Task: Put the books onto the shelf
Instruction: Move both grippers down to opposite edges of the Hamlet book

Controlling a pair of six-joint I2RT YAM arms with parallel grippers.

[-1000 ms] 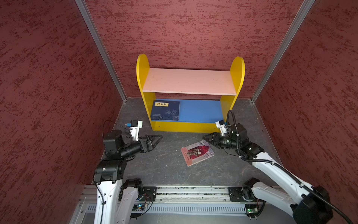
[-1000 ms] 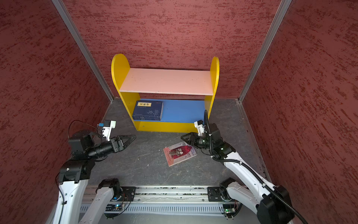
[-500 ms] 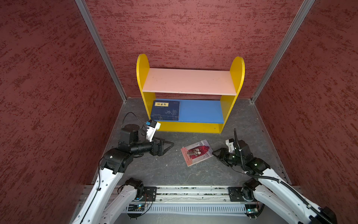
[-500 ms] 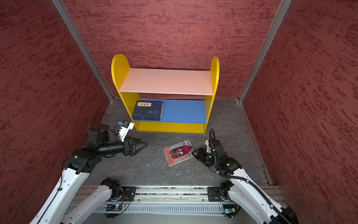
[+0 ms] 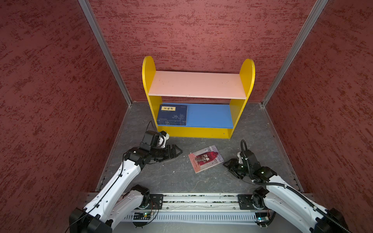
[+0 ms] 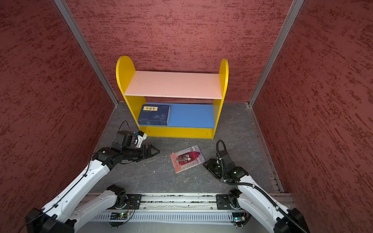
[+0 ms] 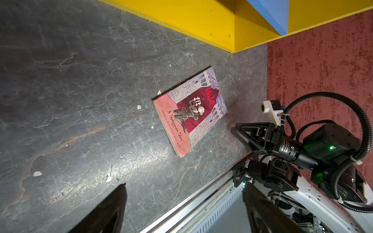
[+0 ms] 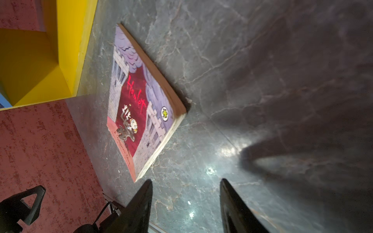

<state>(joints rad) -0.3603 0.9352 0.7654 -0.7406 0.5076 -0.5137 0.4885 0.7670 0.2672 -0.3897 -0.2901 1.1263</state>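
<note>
Seemingly because the pink book (image 5: 205,158) lies flat on the bench (image 5: 171,177), left fingers (image 7: 113,211) and right fingers (image 8: 139,205) flank it, only the right ones low, both apart and empty.

bk (image 5: 172,117) on shelf (image 5: 197,84) btm-left, 2nd bk (image 5: 205,159) in front.

Your left arm (image 5: 121,181) and right arm (image 5: 288,203) have glossy white shells with black joint housings and small dark screws. The left gripper (image 5: 180,151) and right gripper (image 5: 225,164) are black with skeleton triangular fingers. Each wrist carries a white camera bracket (image 7: 271,108). A ribbed black cable conduit (image 7: 361,129) loops off the right arm and a thin black cable (image 5: 110,187) runs along the left. Green status LED (image 7: 331,148) is lit.
</note>
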